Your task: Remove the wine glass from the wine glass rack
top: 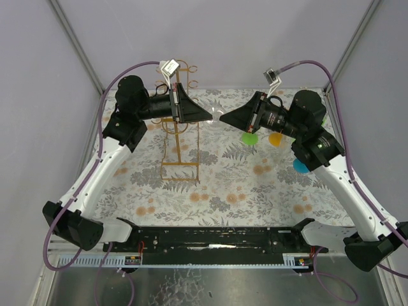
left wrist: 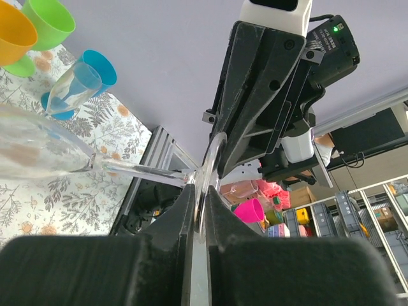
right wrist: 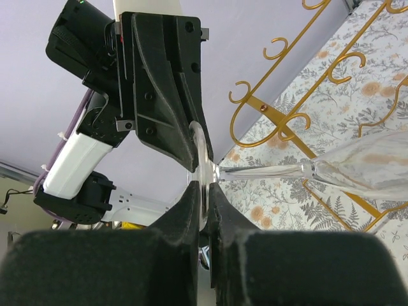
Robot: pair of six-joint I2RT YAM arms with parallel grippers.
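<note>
The clear wine glass (left wrist: 38, 150) hangs upside down in the air, its stem (left wrist: 140, 171) running to its round foot (left wrist: 212, 156). My left gripper (left wrist: 204, 197) is shut on the left rim of the foot. My right gripper (right wrist: 203, 197) is shut on the same foot (right wrist: 200, 150) from the opposite side. In the top view the left gripper (top: 209, 115) and right gripper (top: 223, 116) meet tip to tip at the glass (top: 216, 115). The gold wire wine glass rack (top: 180, 143) stands just left of them, also in the right wrist view (right wrist: 299, 95); the glass is off its hooks.
A green cup (top: 250, 137), an orange cup (top: 275, 138) and a blue cup (top: 299, 166) stand on the floral tablecloth under my right arm. Another clear glass (left wrist: 71, 88) stands in front of the blue cup (left wrist: 102, 67). Grey walls enclose the table.
</note>
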